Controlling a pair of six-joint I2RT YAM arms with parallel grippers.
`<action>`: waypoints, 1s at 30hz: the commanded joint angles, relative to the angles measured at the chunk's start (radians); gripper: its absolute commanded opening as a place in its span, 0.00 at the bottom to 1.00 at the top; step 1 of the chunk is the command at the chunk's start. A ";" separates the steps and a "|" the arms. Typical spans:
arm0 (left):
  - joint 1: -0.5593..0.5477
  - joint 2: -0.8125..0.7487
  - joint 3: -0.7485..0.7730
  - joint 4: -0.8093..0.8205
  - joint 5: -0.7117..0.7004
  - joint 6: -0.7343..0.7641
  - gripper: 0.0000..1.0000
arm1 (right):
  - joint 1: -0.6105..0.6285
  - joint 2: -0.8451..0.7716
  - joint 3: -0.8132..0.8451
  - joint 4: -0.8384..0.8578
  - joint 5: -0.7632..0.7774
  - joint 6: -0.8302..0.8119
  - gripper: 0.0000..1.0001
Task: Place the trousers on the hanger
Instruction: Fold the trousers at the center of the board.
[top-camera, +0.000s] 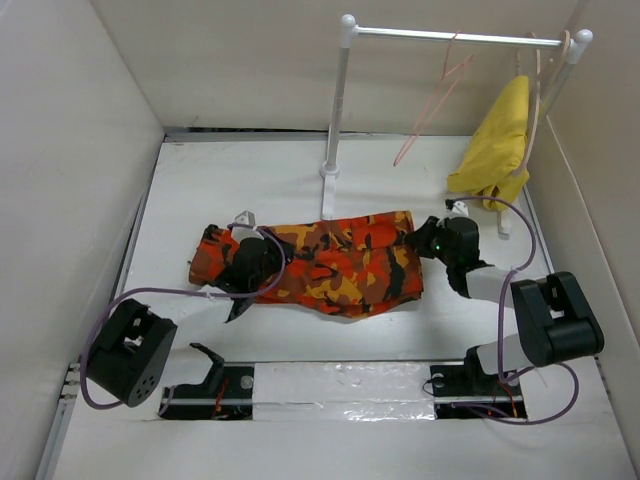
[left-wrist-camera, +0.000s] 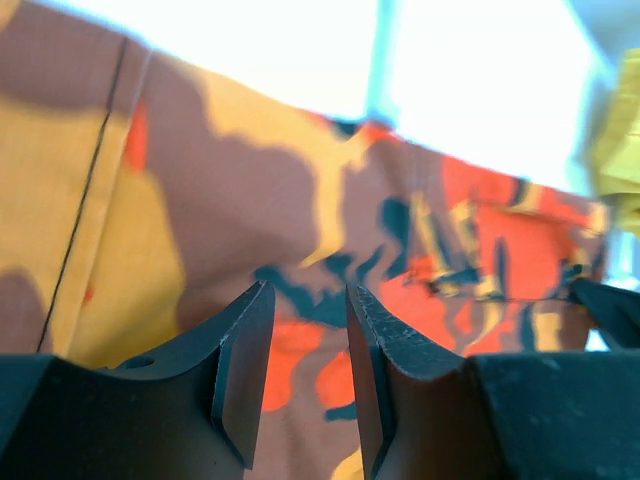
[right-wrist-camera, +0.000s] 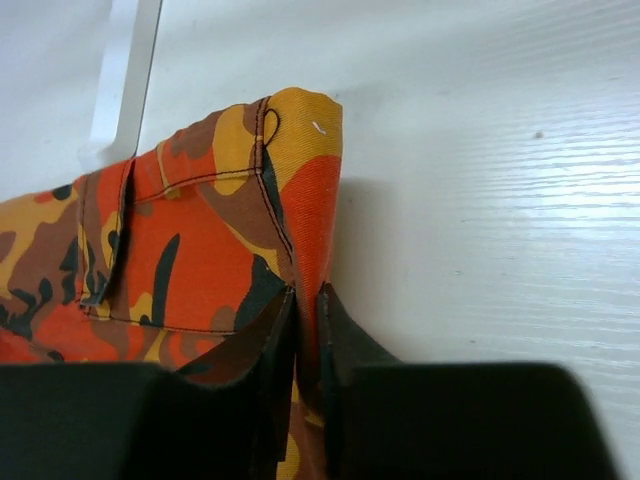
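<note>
The camouflage trousers (top-camera: 345, 262) lie folded across the middle of the table. My left gripper (top-camera: 262, 262) is low over their left part. In the left wrist view its jaws (left-wrist-camera: 310, 300) stand a little apart, with the print (left-wrist-camera: 330, 230) showing between and beyond them and nothing pinched. My right gripper (top-camera: 418, 240) is at the trousers' right edge. In the right wrist view it (right-wrist-camera: 305, 295) is shut on a raised fold of the stitched band (right-wrist-camera: 300, 170). The salmon-pink hanger (top-camera: 432, 100) hangs on the white rail, apart from both grippers.
The white rail stand (top-camera: 338, 110) rises behind the trousers, its foot (top-camera: 329, 172) near their far edge. A plain yellow cloth (top-camera: 495, 145) hangs on a paler hanger at the rail's right end. White walls close in the left, back and right sides.
</note>
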 joint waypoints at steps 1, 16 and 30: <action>0.004 0.009 0.066 0.071 0.055 0.081 0.32 | -0.031 -0.049 0.011 0.044 -0.003 -0.010 0.23; -0.045 -0.337 -0.122 -0.130 0.055 0.138 0.15 | 0.134 -0.520 -0.193 -0.284 0.065 -0.020 0.11; -0.045 -0.277 -0.023 -0.116 0.150 0.195 0.12 | 0.195 -0.787 -0.194 -0.494 0.132 0.027 0.28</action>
